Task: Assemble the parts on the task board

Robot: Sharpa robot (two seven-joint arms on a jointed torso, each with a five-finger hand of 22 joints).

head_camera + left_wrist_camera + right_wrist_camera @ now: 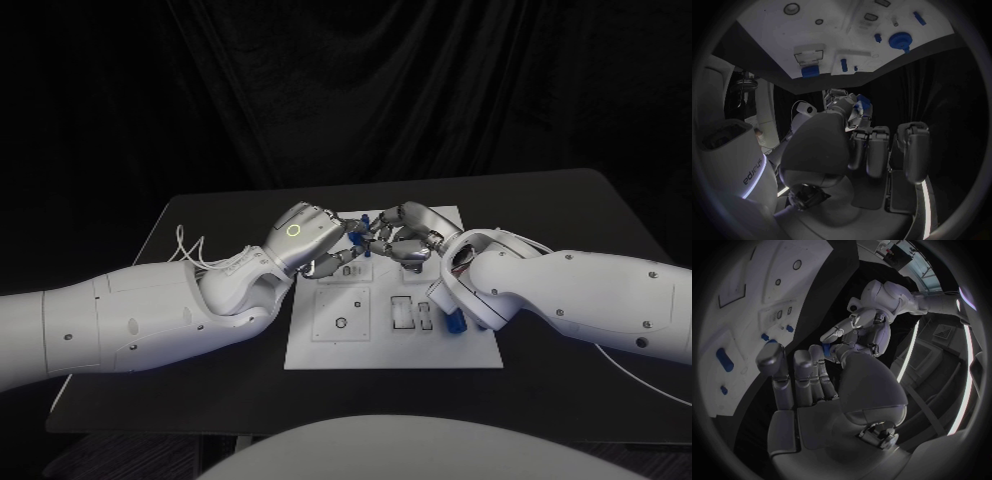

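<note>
Largest first: your black table (202,215) carries the flat white rectangular task board (392,355), with both white arms meeting over its far end. Your left hand (307,240) and right hand (408,236) sit close together above the board, fingers facing each other, and a small blue plastic part (366,222) shows between them. In the right wrist view the left hand's fingertips (837,332) look pinched around that blue piece (826,347), so read the left as holding it; I can't tell whether the right hand's fingers grip it too or just hover beside it. Other blue parts (901,40) already stand on the board. Judging from this, you're mid hand-to-hand regrasp or alignment; next you need a firm single-hand grip, then carry it down to its slot.
</note>
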